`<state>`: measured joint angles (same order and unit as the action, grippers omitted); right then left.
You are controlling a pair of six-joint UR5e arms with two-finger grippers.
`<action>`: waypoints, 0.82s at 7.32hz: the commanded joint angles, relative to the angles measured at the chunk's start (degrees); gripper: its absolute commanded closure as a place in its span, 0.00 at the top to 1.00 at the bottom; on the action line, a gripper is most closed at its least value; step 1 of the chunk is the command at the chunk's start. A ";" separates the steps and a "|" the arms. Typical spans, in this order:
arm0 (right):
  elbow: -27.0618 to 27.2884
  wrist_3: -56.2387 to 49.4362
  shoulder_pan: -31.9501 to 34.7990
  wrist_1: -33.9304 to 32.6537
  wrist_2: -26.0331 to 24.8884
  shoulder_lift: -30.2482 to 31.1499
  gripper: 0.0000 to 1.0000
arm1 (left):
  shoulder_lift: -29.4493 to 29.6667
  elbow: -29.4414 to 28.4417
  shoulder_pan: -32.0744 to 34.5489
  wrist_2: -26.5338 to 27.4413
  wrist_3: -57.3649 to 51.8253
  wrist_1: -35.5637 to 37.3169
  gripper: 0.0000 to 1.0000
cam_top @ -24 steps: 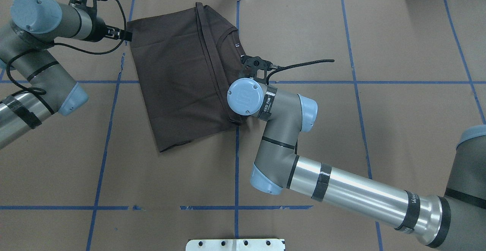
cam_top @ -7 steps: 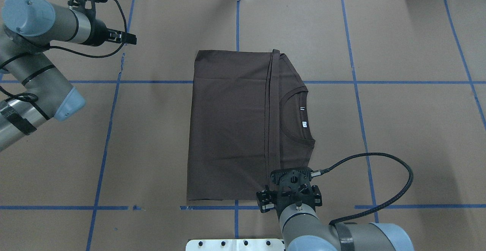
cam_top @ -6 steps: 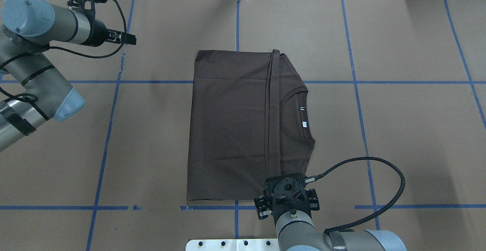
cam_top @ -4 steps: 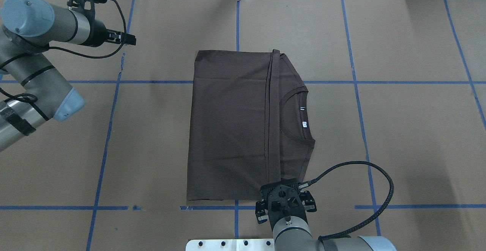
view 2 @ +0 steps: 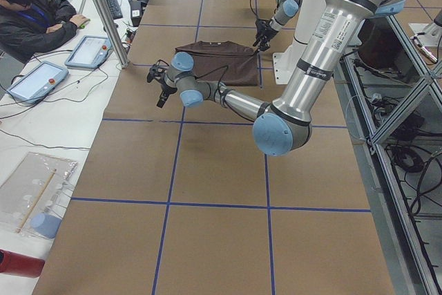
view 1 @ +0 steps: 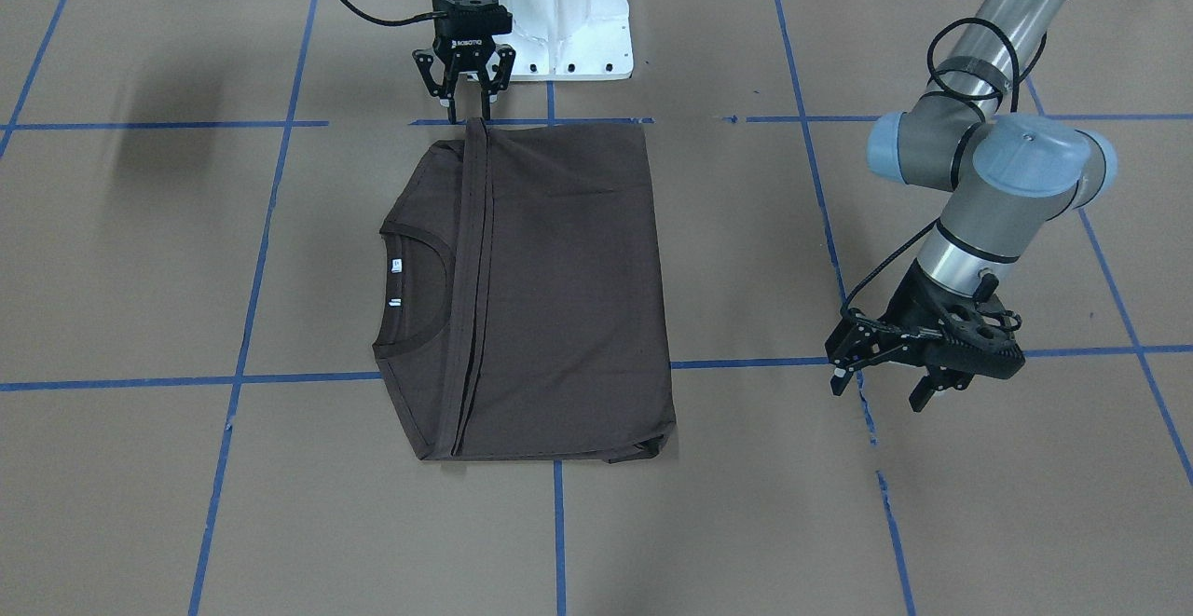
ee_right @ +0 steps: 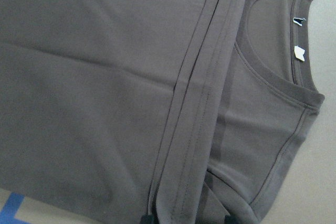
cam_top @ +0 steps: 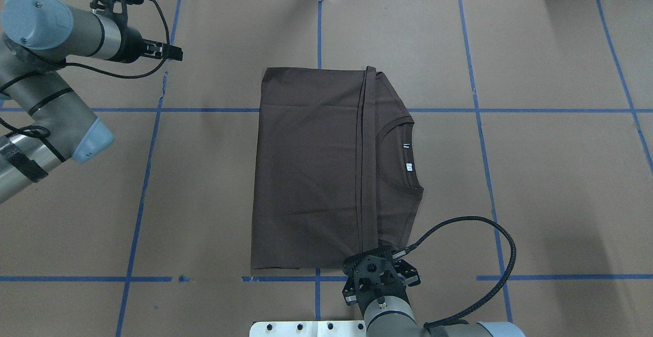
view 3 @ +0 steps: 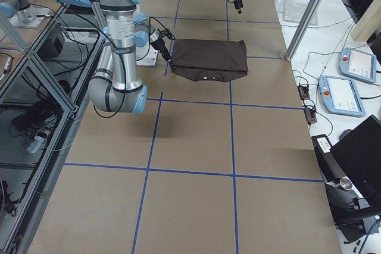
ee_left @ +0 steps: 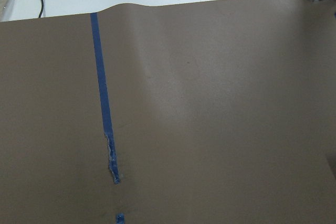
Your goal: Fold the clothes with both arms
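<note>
Overall: a dark brown T-shirt [cam_top: 306,174] lies flat on the brown-paper worktop [cam_top: 535,174], just in front of the white pedestal base [view 1: 569,20].
T-shirt fold: a rough rectangle, with one layer laid over the body. Its hem band [cam_top: 363,163] runs straight away from the pedestal base.
Collar [cam_top: 381,148]: exposed on the robot's-right side of that band, with the white neck label [cam_top: 408,166] inside it.
Right claw [view 1: 469,113]: between the pedestal base and the T-shirt, pointing down, fingers spread and holding nothing. The tips straddle the end of the hem band at the shirt edge nearest the base; whether they touch the cloth cannot be told.
Left claw [view 1: 879,388]: well away from the pedestal base, off the T-shirt's robot-left side and apart from it. Fingers are apart and empty, above a frayed strip of blue tape [ee_left: 102,103].
</note>
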<state>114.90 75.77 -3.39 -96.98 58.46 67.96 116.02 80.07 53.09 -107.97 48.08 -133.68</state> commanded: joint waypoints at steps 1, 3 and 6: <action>-0.20 0.08 -0.38 0.04 0.08 -0.63 0.55 | 0.00 -0.09 0.00 -0.05 0.00 0.00 1.00; -0.98 0.16 -0.39 0.04 0.08 -0.72 0.44 | -0.09 -0.10 0.00 0.04 -0.09 0.00 1.00; -1.43 0.17 -0.39 0.13 0.08 -0.81 0.35 | -0.09 -0.18 0.00 0.04 -0.09 0.00 1.00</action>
<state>113.69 75.95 -3.77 -96.93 58.53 67.22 115.93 79.96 53.09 -107.97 47.99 -133.68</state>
